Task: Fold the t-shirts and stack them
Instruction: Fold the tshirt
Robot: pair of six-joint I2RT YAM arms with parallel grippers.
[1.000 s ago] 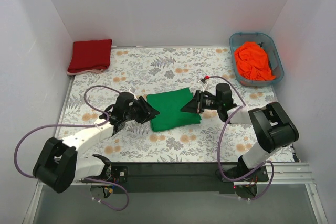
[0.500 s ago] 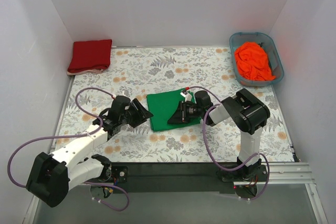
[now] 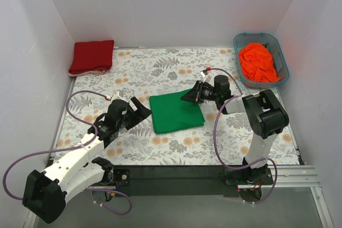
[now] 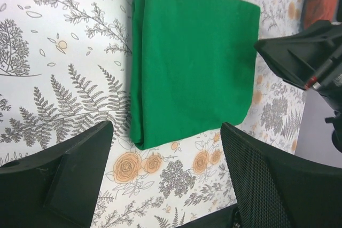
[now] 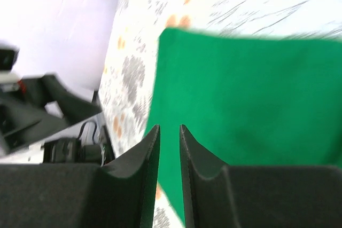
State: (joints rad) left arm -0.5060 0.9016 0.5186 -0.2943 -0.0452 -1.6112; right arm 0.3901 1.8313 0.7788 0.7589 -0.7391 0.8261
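Retreat from green shirt [image 3: 176, 112], left folded flat mid-counter [image 3: 160, 68]: left hand [image 3: 141, 111] pulled back wide open just off its left edge, right hand [image 3: 190, 96] drawn clear to its far right corner, nearly closed and empty; judged ready for stacking on red shirt [image 3: 92, 56].

- Table cover [image 3: 176, 70]: white sheet printed with grey ferns and orange flowers, lying flat and spanning the whole working surface.
- Tub [image 3: 255, 34]: blue-grey plastic, oval, sitting on the cover's far right corner, close to the right wall.
- Walls [image 3: 171, 9]: plain white panels, standing along the cover's far, left and right edges.
- Black strip [image 3: 176, 173]: running along the cover's near edge.
- Metal rail [image 3: 299, 177]: silver, showing just past that strip on the right.
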